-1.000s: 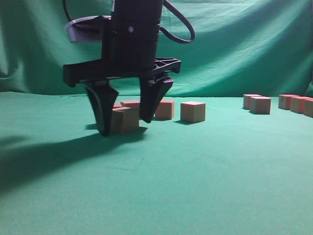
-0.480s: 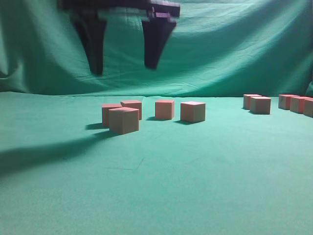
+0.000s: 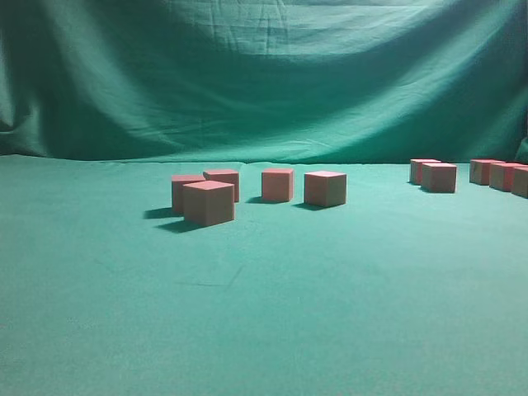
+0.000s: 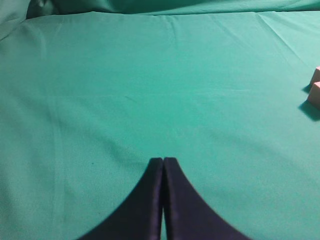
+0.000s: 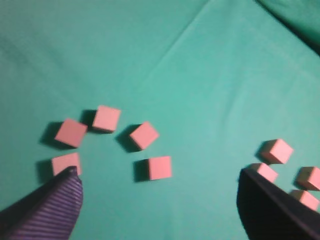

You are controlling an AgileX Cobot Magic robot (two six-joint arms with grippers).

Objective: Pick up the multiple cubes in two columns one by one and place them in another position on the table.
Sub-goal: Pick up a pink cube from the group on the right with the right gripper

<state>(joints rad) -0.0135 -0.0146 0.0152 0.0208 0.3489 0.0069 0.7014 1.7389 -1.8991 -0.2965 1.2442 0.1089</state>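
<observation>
Five cubes are seen grouped left of centre on the table in the exterior view, and five more cubes are set well apart near the right edge. In the left group, the nearest cube is turned so that a vertical edge faces the camera; a second cube stands just behind it, partly covered, with a third beside that one. Two further cubes and are placed to the right, in a loose row running across the view. As the cubes are equal on all sides, no long axis can be given; only their turning about the vertical differs. In the right wrist view the same five are seen from above as a loose ring, each turned differently, and the cube at its lower right lies nearly square to the picture.

The right gripper is held high above the table, its jaws spread wide and empty, one dark finger at each lower corner of its view. The left gripper is held low over bare cloth, its jaws pressed together on nothing. Two cubes appear at the right edge of its view.

A creased green cloth backdrop hangs behind the table. Nothing stands between the two groups of cubes.
</observation>
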